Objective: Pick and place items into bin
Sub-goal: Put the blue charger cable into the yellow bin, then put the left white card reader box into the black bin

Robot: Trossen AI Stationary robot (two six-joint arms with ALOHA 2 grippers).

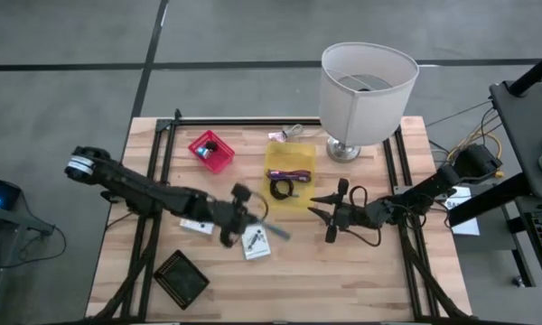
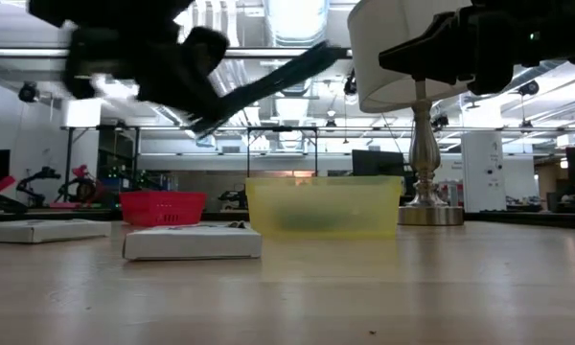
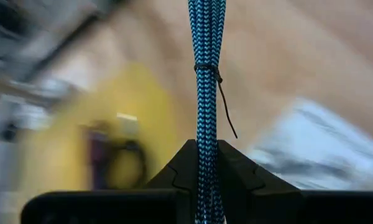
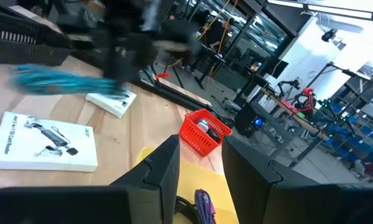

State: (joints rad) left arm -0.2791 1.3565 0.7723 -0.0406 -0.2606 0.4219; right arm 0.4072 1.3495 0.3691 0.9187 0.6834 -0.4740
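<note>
The yellow bin [image 1: 290, 171] holds a coiled black cable [image 1: 281, 188] and a braided purple cable [image 1: 291, 174]; left gripper [image 1: 253, 219] is clamped on a blue braided cable [image 3: 206, 74]; right gripper [image 1: 329, 215] stands part-open, empty.

Both arms are dark, almost black, built of slim jointed segments: the left arm [image 1: 154, 191] ends at its base in a rounded joint with a pale grey ring, while the right arm [image 1: 415, 194] runs back to a blockier dark joint with thin cables trailing beside it. The left gripper [image 1: 253, 219] has matt black fingers [image 3: 236, 174] with angular, wedge-shaped tips rising from a flat black bar. The right gripper [image 1: 332, 213] has the same matt black fingers [image 4: 165, 171], broad flat-sided blades with bevelled edges, and from above they show as thin dark prongs.
</note>
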